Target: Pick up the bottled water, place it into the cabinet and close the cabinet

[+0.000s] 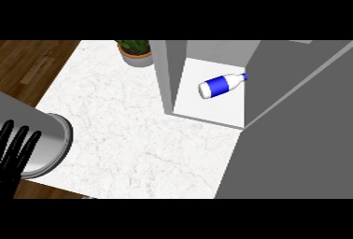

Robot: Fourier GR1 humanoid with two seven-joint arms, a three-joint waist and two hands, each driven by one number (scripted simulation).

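Bottled water (222, 85) status, working outward from the left hand (15, 149): that hand sits at the left edge of the frame, fingers straight, spread and pointing up, holding nothing, resting; grey cylinder stands just beside it at middle left; right hand not visible anywhere.

White marble counter (131, 135) fills the centre; potted plant (137, 51) at upper centre-left, just beside the cabinet's left wall.

Cabinet (171, 79) occupies the upper centre to right; white cabinet floor (207, 109) is exposed, so it reads as open; large grey cabinet door (303, 130) swung across the right side of the frame.

Bottle is already inside, lying on its side on the cabinet floor, blue cap toward upper right, blue label round the middle; well apart from the hand.

Handling, my read: small plastic bottle, light to moderate if full; wall rigid enough but smooth and round, so slippery and prone to rolling while it lies flat; not fragile. If it needs regrasping, take it round the labelled mid-body across the axis, thumb opposite fingers; neck is too narrow and the cap end is close to the door side.

Judgement: placement looks done; closing the door is the step left, and that panel is on the right.
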